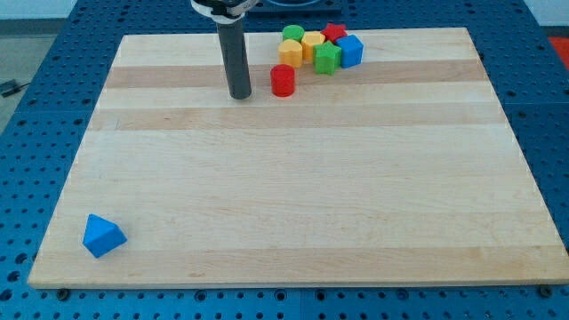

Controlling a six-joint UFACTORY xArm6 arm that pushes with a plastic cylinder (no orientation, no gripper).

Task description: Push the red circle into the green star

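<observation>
**Tip beside the red circle, star just beyond**

My tip, the only end effector here, is a plain dark rod with nothing to open or close. It rests on the counter near the view's top, just left of the red circle, with a thin gap between them.

Up and to the right of the red circle sits the green star, close but apart from it. The star belongs to a tight cluster: a yellow block, a green block, a second yellow block, a red block and a blue cube.

Well apart, by the view's bottom-left corner, lies a blue triangular block.
</observation>
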